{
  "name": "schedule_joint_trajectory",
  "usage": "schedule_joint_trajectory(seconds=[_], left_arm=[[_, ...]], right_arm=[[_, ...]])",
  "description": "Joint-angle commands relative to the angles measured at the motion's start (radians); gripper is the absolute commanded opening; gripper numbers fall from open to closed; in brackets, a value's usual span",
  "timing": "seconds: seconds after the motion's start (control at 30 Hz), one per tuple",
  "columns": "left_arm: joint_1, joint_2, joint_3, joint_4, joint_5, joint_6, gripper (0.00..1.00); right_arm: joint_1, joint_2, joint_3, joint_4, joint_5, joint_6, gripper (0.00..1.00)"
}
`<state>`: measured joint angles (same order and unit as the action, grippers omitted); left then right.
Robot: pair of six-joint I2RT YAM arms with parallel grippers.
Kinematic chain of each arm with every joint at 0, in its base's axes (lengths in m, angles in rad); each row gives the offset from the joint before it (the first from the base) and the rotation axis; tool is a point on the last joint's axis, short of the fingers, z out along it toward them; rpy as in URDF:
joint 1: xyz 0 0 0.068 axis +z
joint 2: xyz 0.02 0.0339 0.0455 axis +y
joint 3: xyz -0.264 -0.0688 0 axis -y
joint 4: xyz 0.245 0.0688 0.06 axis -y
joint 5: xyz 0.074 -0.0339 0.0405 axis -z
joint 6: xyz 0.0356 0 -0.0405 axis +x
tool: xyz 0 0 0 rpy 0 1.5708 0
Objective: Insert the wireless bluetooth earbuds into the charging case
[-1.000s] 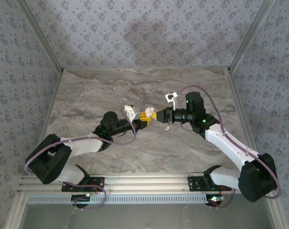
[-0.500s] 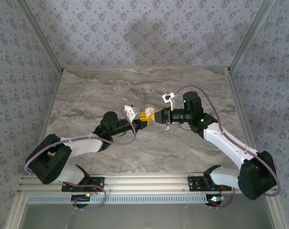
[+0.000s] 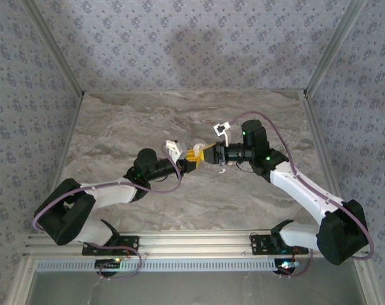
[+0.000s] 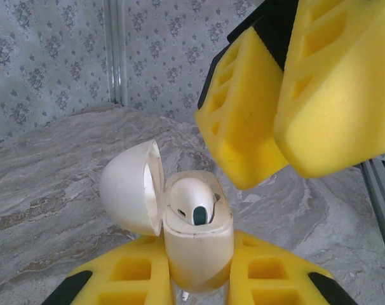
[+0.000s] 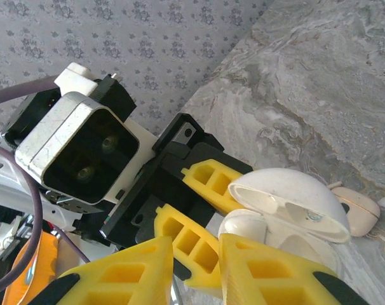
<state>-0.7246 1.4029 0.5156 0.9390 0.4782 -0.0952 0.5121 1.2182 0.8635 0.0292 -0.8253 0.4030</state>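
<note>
Above the grey marbled table (image 3: pixel 148 121), the case (image 4: pixel 199 248) stands upright with its lid (image 4: pixel 129 187) open, clamped in the left gripper (image 4: pixel 199 267), one white earbud (image 4: pixel 194 200) resting in its hollow. The right gripper (image 4: pixel 278 168) hangs just above, fingers close together; I cannot tell whether they pinch anything. Since a second ago it has edged left toward the case, so this bud looks nearly seated.
</note>
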Motion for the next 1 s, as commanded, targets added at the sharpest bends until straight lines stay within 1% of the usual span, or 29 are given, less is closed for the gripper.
schedule_joint_trajectory(seconds=[0.0, 0.17, 0.33, 0.57, 0.8, 0.97], left_arm=[[0.007, -0.006, 0.031, 0.024, 0.020, 0.010, 0.12], [0.006, -0.006, 0.028, 0.015, 0.016, 0.015, 0.12], [0.010, -0.006, 0.018, 0.011, 0.001, 0.013, 0.12], [0.023, -0.013, -0.009, 0.003, -0.013, -0.002, 0.12], [0.035, -0.046, -0.031, -0.030, -0.029, -0.002, 0.12], [0.045, -0.066, -0.045, -0.052, -0.035, -0.002, 0.12]], right_arm=[[0.007, 0.005, 0.039, -0.028, 0.008, -0.034, 0.27], [-0.012, -0.025, 0.047, -0.090, 0.031, -0.065, 0.28], [-0.051, -0.060, 0.068, -0.236, 0.095, -0.083, 0.30], [-0.121, -0.106, 0.074, -0.396, 0.164, -0.088, 0.32], [-0.153, -0.074, 0.104, -0.574, 0.276, -0.093, 0.33], [-0.162, -0.018, 0.126, -0.680, 0.373, -0.084, 0.33]])
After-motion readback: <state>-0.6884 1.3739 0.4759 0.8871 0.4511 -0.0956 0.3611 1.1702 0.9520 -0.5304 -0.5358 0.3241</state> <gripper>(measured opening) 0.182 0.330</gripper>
